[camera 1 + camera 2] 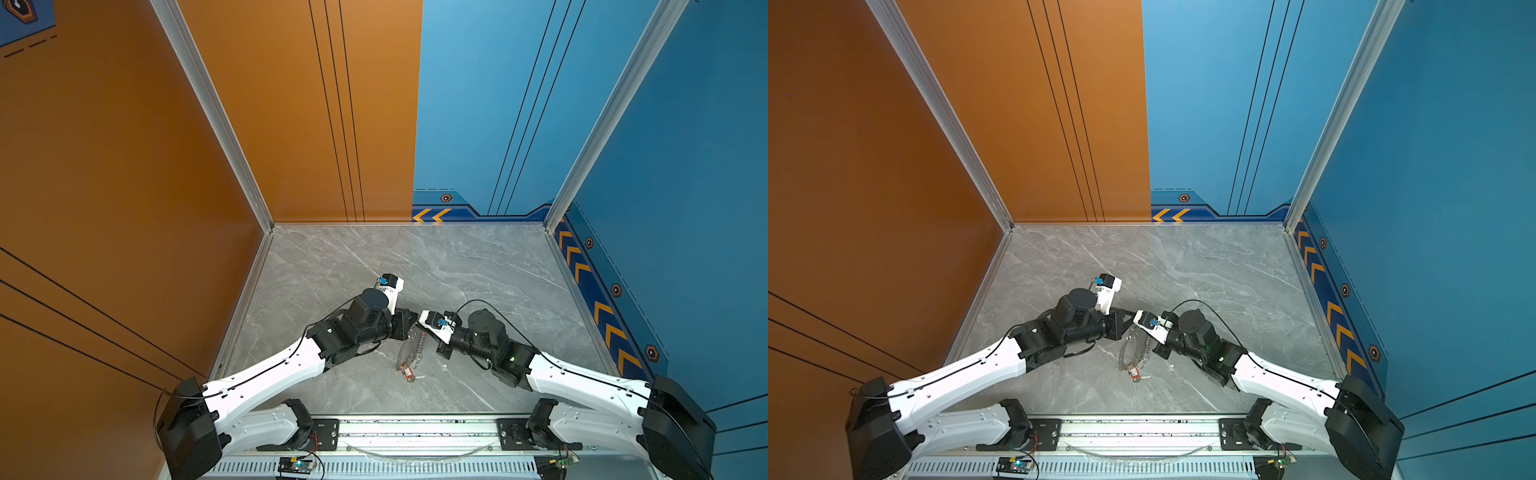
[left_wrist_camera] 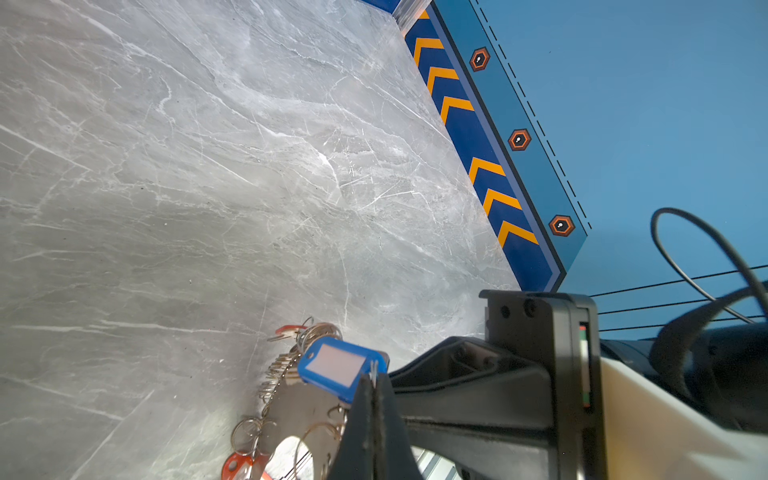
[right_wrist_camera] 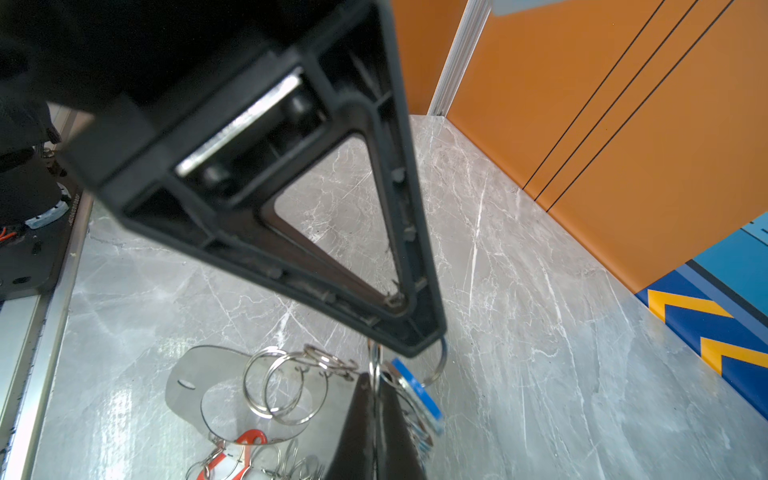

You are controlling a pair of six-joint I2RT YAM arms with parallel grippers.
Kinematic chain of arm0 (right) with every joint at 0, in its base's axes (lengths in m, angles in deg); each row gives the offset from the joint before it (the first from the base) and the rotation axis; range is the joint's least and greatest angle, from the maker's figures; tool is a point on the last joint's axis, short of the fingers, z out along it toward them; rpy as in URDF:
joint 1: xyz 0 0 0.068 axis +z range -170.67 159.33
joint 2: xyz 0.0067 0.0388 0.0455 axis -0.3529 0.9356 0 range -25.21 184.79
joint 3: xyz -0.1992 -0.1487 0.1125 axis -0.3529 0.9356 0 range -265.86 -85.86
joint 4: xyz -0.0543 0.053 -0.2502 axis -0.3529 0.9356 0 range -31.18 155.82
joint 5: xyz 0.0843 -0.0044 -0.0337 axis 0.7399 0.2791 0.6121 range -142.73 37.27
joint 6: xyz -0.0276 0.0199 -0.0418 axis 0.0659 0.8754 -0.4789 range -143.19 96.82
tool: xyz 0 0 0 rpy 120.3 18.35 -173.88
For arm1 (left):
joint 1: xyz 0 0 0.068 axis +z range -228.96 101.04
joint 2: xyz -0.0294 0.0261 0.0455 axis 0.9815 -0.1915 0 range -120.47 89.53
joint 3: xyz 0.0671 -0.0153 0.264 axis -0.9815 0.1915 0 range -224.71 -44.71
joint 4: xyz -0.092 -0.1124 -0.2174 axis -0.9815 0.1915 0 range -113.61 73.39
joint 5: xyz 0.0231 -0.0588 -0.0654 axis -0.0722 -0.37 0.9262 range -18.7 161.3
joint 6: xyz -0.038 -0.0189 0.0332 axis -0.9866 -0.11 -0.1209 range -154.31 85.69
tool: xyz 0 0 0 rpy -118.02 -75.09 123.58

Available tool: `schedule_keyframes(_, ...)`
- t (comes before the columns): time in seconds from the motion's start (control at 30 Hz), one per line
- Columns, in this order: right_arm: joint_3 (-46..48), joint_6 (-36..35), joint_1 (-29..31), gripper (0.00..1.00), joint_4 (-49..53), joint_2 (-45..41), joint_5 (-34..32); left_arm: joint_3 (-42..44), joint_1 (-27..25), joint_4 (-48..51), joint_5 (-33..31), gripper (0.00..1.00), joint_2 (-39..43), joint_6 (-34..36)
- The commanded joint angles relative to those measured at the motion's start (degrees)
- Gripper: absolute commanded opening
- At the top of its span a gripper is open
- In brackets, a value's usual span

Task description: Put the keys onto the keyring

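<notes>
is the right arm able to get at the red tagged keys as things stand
Probably not yet: the right gripper is shut on a split ring by the blue tag. The red-tagged keys lie uncovered at the near end of the keyring, reachable once it lets go.

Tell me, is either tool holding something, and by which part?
Both are shut. The right tool pinches a thin ring beside the blue tag; the left tool pinches wire by that tag too, whether the same ring cannot be told.
</notes>
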Motion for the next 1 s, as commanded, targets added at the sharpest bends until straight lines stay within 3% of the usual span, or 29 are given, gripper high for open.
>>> schedule_keyframes(0.0, 1.10, 2.61, 0.50, 0.00, -6.03, -0.90, -0.87, 0.51, 0.18, 0.23, -2.29, 0.00, 1.14, -0.29)
schedule_keyframes(0.83, 4.21, 6.86, 0.43, 0.00, -13.31, -0.33, -2.10, 2.33, 1.94, -2.23, 0.51, 0.00, 1.59, -1.90)
schedule_keyframes(0.97, 4.33, 6.93, 0.21, 0.05, -13.33, -0.49, -2.19, 1.55, 1.38, -2.20, 0.82, 0.00, 1.55, -1.11)
